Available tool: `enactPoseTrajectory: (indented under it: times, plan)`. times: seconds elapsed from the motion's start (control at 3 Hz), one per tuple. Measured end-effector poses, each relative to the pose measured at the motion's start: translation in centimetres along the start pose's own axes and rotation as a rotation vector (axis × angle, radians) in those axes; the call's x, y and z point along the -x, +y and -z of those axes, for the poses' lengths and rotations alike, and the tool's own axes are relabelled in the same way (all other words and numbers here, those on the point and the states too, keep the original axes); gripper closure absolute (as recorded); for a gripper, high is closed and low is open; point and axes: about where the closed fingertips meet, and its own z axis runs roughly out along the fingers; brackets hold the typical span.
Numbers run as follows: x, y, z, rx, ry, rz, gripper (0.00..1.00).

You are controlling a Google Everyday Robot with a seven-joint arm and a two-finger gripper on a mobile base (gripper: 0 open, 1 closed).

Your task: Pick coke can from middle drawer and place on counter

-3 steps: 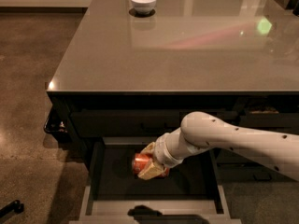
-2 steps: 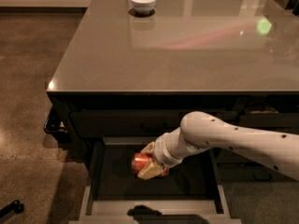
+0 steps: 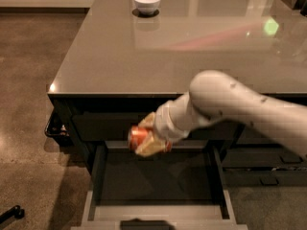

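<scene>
Your coke can lying sideways, pinched between the 2 fingers of the gripper, higher than 1 second ago, raised clear above the open middle drawer, just below the counter edge, white bowl unmoved at the far side.

Tool clamped on can, one finger above it and one below, can lying sideways. Both hung over the open drawer, just below the surface's front edge. White bowl sat at the far edge.
</scene>
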Motion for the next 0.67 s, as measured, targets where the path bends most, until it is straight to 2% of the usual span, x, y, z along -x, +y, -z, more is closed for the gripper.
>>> enactPoseTrajectory:
  times: [0.33,0.67]
  plan:
    - [8.0,-2.5,6.4,-0.074,0.030,0.118,1.00]
    - [11.4,-4.6,9.5,-0.151,0.071,0.185,1.00]
